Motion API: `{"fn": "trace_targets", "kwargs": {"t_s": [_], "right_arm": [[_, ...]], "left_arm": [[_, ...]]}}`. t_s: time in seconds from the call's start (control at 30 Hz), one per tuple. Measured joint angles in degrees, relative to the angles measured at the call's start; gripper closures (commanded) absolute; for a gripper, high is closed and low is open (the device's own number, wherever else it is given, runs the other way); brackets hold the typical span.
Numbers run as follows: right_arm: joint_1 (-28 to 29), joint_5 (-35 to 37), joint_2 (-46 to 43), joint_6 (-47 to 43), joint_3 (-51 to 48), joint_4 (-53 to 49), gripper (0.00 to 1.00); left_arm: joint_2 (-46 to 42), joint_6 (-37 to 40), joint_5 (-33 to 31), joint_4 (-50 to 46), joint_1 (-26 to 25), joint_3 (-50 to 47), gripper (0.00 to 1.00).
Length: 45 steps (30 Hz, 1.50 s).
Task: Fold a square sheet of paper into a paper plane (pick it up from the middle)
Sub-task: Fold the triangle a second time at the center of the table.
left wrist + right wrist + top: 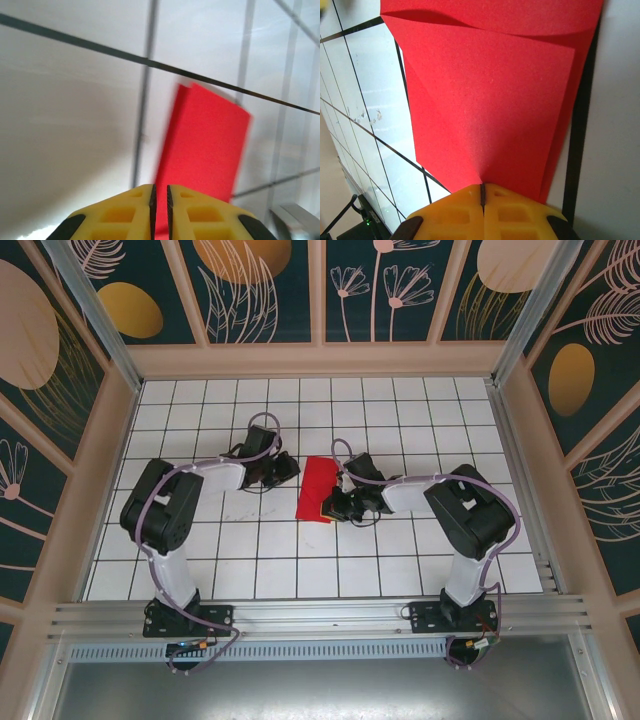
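We are pinching the red paper (pixel 490 100) in our right gripper (pixel 482 192), jaws closed tight on its near edge, folded layers fanning out ahead of them. Our left gripper (pixel 160 192) is hovering with jaws parted by a thin slit, the paper lying just beyond their tips on the tiled table (pixel 75 100)

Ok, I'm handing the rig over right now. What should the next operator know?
Left gripper: jaws almost together with a thin slit between them, at the left edge of the red sheet; grip unclear.
Right gripper: shut on the sheet's near right edge.
Sheet: in the middle of the table, folded over into a narrow rectangle, layers slightly offset.
Done: first fold, by the look of it.
Left: nose and wing folds; no plane shape yet.
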Motion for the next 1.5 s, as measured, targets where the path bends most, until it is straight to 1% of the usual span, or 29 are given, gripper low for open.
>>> {"fn": "trace_targets", "kwargs": {"t_s": [0.07,0.17,0.3,0.4,0.47,0.6,0.73,0.87,1.03,1.2,1.3,1.5], "right_arm": [[0.0,0.0,0.0,0.0,0.1,-0.1,1.0],[0.0,0.0,0.1,0.0,0.3,-0.5,1.0],[0.0,0.0,0.1,0.0,0.4,-0.7,1.0],[0.0,0.0,0.1,0.0,0.5,-0.8,1.0],[0.0,0.0,0.1,0.0,0.5,-0.8,1.0],[0.0,0.0,0.1,0.0,0.6,-0.9,1.0],[0.0,0.0,0.0,0.0,0.9,-1.3,0.99],[0.2,0.4,0.0,0.0,2.1,-3.2,0.99],[0.2,0.5,0.2,0.0,5.8,-5.5,0.99],[0.2,0.7,3.3,0.0,9.2,-5.4,0.99],[0.1,0.7,5.4,0.0,9.3,-5.3,0.99],[-0.1,0.5,5.0,0.0,8.4,-4.2,0.97]], "left_arm": [[-2.2,0.0,2.6,1.7,-0.7,-0.7,0.83],[-3.1,0.0,5.7,4.5,-2.5,-1.8,0.83],[-1.4,-0.1,8.8,6.3,-4.7,-2.9,0.84],[0.7,-0.2,10.0,7.1,-5.0,-3.7,0.84],[1.8,-0.2,9.8,7.1,-5.0,-4.3,0.85],[4.0,-0.2,7.2,5.9,-5.0,-4.4,0.86],[4.1,-0.2,5.9,5.5,-5.1,-4.3,0.88],[4.0,-0.2,5.7,5.5,-5.2,-4.3,0.88],[4.0,-0.2,5.7,5.6,-5.2,-4.4,0.88],[4.0,-0.2,5.7,5.9,-5.2,-4.5,0.88],[4.0,-0.2,5.6,6.1,-5.2,-4.6,0.88],[3.9,-0.4,5.4,6.4,-5.2,-4.8,0.9]]}}
